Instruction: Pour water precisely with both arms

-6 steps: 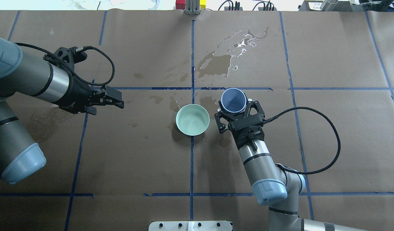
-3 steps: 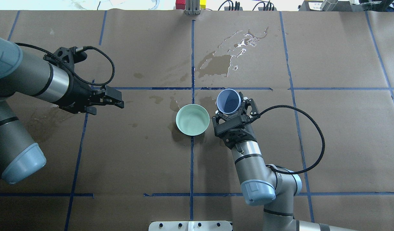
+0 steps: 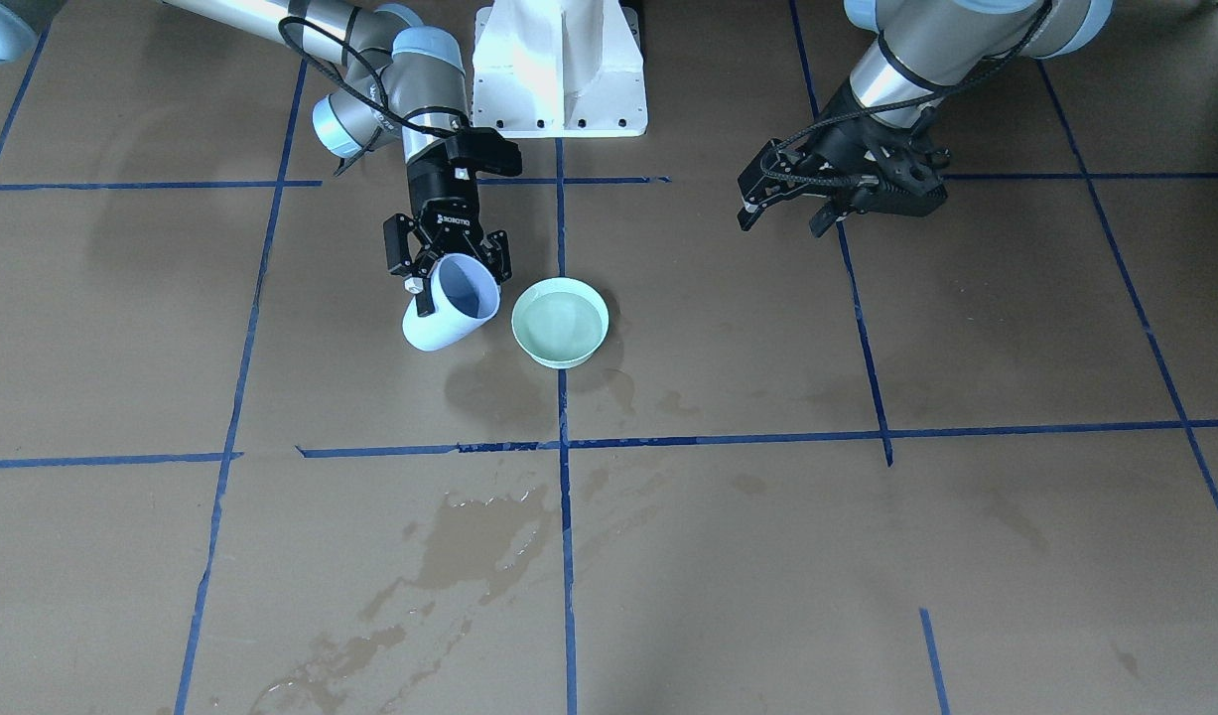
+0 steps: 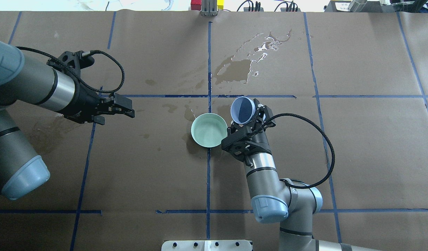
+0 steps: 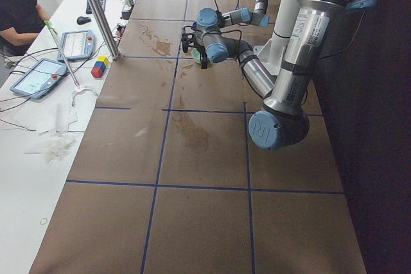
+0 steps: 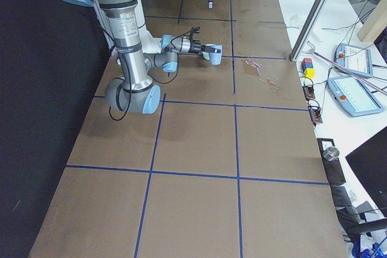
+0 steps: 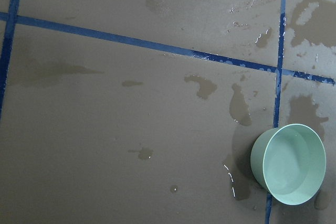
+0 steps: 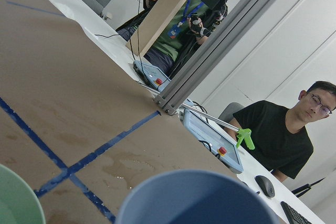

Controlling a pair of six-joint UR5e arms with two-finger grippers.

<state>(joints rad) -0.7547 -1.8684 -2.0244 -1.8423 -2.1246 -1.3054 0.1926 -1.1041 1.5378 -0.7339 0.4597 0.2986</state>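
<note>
My right gripper (image 4: 250,118) is shut on a pale blue cup (image 4: 242,108), which it holds tilted with its mouth towards a mint green bowl (image 4: 209,130) just to its left. The tilted cup (image 3: 450,313) and the bowl (image 3: 560,321) show side by side in the front view, and the cup's rim (image 8: 199,198) fills the bottom of the right wrist view. The bowl (image 7: 289,163) has a glossy inside that looks like shallow clear water. I see no stream between them. My left gripper (image 4: 130,108) is open and empty, well to the bowl's left, above the paper.
Brown paper with blue tape lines covers the table. Dark wet stains (image 4: 240,68) lie beyond the bowl, with smaller ones around it. The white pedestal (image 3: 559,65) stands at the robot's side. People and tablets (image 8: 212,140) are beyond the far edge.
My right arm has swung left and brought the cup closer to the bowl, tilting it further towards the bowl. My left arm has not moved.
</note>
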